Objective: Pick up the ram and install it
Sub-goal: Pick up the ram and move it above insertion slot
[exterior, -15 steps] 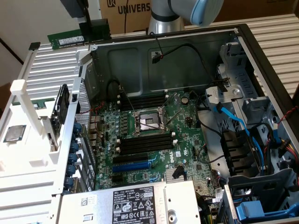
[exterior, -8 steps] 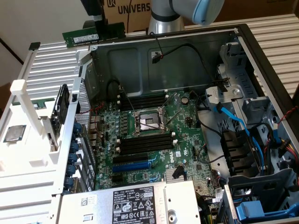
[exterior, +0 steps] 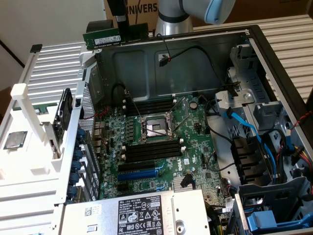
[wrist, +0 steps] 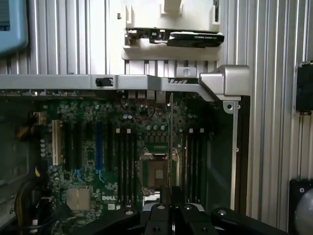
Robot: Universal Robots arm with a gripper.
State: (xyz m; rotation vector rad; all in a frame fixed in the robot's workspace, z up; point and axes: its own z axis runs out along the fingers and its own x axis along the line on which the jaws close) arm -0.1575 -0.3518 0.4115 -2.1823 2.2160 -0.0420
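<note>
a thin, flat, dark green ram (exterior: pixel 100 37) with black chips is being clamped at its middle by the black gripper (exterior: pixel 121 27), its long edge level. it is being held above the open grey metal case (exterior: pixel 146 68), well apart from the green motherboard (exterior: pixel 190 132) and its long black slots (exterior: pixel 151 149).

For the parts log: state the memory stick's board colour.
Dark green: the long flat memory stick, best in exterior view.
</note>
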